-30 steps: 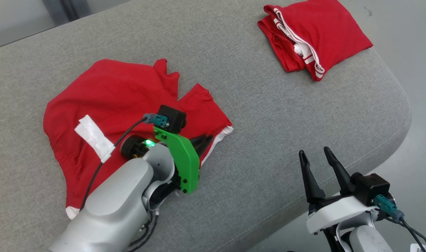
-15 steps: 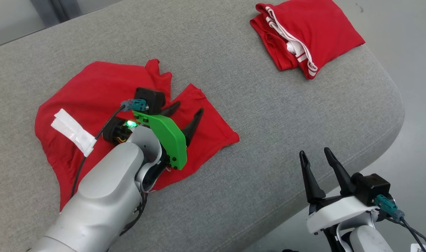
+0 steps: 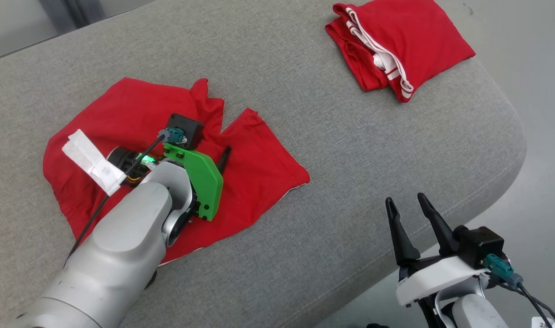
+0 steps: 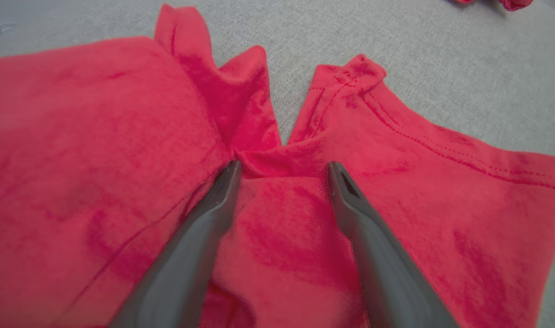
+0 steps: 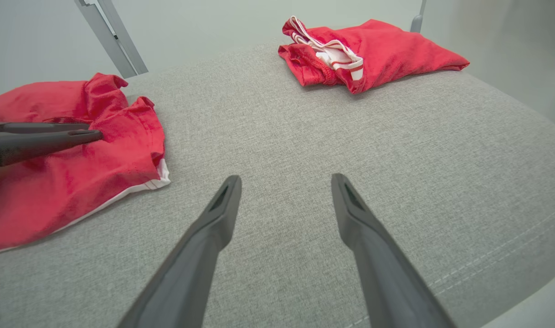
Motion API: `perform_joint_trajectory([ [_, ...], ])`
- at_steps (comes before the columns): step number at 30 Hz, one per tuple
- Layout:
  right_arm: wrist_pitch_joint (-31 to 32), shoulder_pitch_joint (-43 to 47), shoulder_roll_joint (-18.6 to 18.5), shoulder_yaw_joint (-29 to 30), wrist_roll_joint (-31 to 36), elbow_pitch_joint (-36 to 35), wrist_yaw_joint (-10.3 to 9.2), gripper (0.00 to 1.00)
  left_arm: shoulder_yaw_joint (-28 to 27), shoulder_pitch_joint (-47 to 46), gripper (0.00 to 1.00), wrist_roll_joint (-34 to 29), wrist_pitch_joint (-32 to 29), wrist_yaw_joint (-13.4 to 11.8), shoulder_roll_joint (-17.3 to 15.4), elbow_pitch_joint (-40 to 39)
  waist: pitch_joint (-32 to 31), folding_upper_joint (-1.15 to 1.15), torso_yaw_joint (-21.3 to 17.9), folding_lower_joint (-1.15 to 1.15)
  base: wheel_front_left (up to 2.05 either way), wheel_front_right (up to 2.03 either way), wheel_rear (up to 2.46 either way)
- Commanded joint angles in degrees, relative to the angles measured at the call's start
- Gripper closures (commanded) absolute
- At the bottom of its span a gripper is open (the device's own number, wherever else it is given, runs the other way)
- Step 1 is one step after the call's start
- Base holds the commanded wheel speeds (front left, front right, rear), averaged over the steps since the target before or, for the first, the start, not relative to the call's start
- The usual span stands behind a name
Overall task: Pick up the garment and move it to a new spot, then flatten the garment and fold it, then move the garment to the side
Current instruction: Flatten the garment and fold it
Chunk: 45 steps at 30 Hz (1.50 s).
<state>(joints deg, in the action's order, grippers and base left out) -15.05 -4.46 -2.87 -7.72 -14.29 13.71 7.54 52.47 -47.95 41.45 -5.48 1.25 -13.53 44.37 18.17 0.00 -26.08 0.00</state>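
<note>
The red garment (image 3: 122, 114) lies spread but not yet flat on the left part of the grey cushion (image 3: 350, 159). Its longer run goes across the head view from left to right. 2 lobes meet at a notch in its far edge, and a white hem (image 5: 163, 175) shows at its near right corner.

The left gripper (image 4: 284, 167) hangs directly over the garment with its jaws wide apart and nothing between them. Its 2 fingertips stand on either side of a small pucker (image 4: 268, 159) at the base of the notch. Whether they press on the cloth cannot be told. The cloth lies straight ahead of and under this gripper, so the left arm is plainly the nearer one for any pinch or smoothing stroke.

The right gripper (image 3: 405, 199) is also spread and empty, and it sits by the cushion's near right edge, well apart from the garment.

A second red garment, folded (image 3: 409, 41), with white stripes, rests at the far right corner. It is well apart from both grippers, and nothing stands between either gripper and the spread cloth.
</note>
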Motion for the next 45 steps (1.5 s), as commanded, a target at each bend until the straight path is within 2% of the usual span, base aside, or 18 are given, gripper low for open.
perform_joint_trajectory([
  [1,-0.17,-0.49,-0.05,-0.10,-0.14,0.21,-0.11,0.00,0.50,-0.77,1.00,-0.65,-0.43,0.49,-0.43,0.77,0.08,0.00,-0.11,0.00,0.00,0.00,0.00],
  [8,-0.17,-0.10,-0.04,0.25,-0.39,0.28,-0.10,0.00,-0.19,-0.99,1.00,0.59,1.50,1.59,0.41,1.83,0.11,0.00,0.02,0.00,0.00,0.00,0.00],
  [16,-0.17,-0.75,-0.05,-0.15,-0.77,0.04,-0.10,0.00,-1.12,-3.54,1.00,-1.00,6.48,-0.42,-0.31,3.42,0.70,0.00,0.16,0.00,0.00,0.00,0.00],
  [23,-0.17,-0.62,-0.05,-0.17,-0.81,0.25,-0.10,0.00,-0.89,-4.78,1.00,-1.84,10.48,-1.24,0.72,6.46,1.01,0.00,-0.02,0.00,0.00,0.00,0.00],
  [24,-0.17,-0.63,-0.05,-0.16,-0.77,0.35,-0.11,0.00,-0.84,-4.70,0.63,-1.88,10.98,-1.22,0.94,6.92,0.92,0.00,-0.03,0.00,0.00,0.00,0.00],
  [25,-0.17,-0.58,-0.06,-0.01,-0.65,0.41,-0.11,0.00,-1.00,-4.42,0.00,-1.72,11.85,-1.33,1.25,7.34,0.68,0.00,0.06,0.00,0.00,0.00,0.00],
  [28,-0.17,-0.17,-0.05,0.78,0.41,0.04,-0.11,0.00,-1.75,-3.39,0.00,-0.81,14.00,-1.12,1.91,8.13,-0.39,0.00,0.75,0.00,0.00,0.00,0.00],
  [33,-0.17,1.10,-0.07,4.06,3.43,-1.84,-0.10,0.00,-5.87,-0.73,0.00,1.22,19.82,-2.76,2.40,3.93,-4.18,0.00,3.90,0.00,0.00,0.00,0.00],
  [37,-0.17,2.23,-0.08,6.69,6.07,-3.98,-0.10,0.00,-11.20,5.05,0.00,0.50,20.74,-5.82,0.77,-6.01,-7.91,0.00,7.51,0.00,0.00,0.00,0.00],
  [40,-0.17,2.86,-0.07,8.27,7.51,-5.66,-0.11,0.00,-15.85,14.63,0.00,-2.04,20.62,-9.18,-0.93,-16.32,-10.39,0.00,10.61,0.00,0.00,0.00,0.00],
  [45,-0.17,4.39,-0.14,10.24,9.25,-6.26,-0.11,0.00,-21.78,29.79,0.00,-6.00,20.65,-12.57,-2.68,-27.89,-13.57,0.00,15.64,0.00,0.00,0.00,0.00],
])
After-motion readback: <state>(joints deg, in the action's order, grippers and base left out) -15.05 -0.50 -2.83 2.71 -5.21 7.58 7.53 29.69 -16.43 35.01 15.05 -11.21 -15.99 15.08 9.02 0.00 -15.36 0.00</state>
